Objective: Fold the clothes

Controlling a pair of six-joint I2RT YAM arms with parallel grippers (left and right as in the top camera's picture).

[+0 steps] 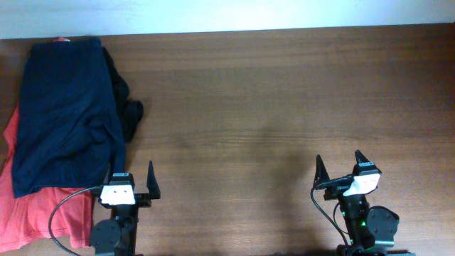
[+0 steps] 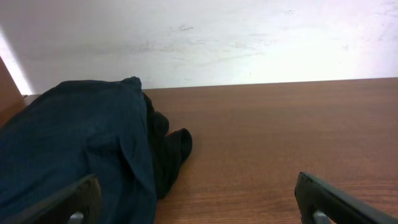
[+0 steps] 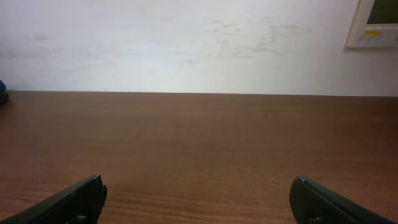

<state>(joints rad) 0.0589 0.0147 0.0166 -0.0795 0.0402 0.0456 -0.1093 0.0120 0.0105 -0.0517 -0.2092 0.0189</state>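
Navy cloth topmost on pile, on table; spread loosely, rumpled, not folded. Bare wood everywhere to pile's right. Under navy, red cloth, showing along pile's left and near edges. Against pile's right side, dark clump, bunched, touching navy cloth; cannot tell whether separate garment or part of it.

Left gripper just beside pile's near-right corner, jaws spread wide, nothing between them. One finger over navy hem in overhead view; cannot tell if touching. Right gripper well apart from pile, off to its right, likewise wide and carrying nothing; only bare wood ahead in its wrist view.

Step in hand, by judgement: the very start, taking one garment off pile. No fold made yet, nothing laid out beside pile.

Next move, probably: left gripper forward into pile, pinch on navy hem or corner, drag rightward off pile onto bare wood. Calls for a low approach and a pinch on one layer only, else red cloth dragged along. Calls also for right gripper crossing toward pile's right side to take a second corner, for pulling flat before first fold.

Risk: dark clump snagging and riding along with navy cloth
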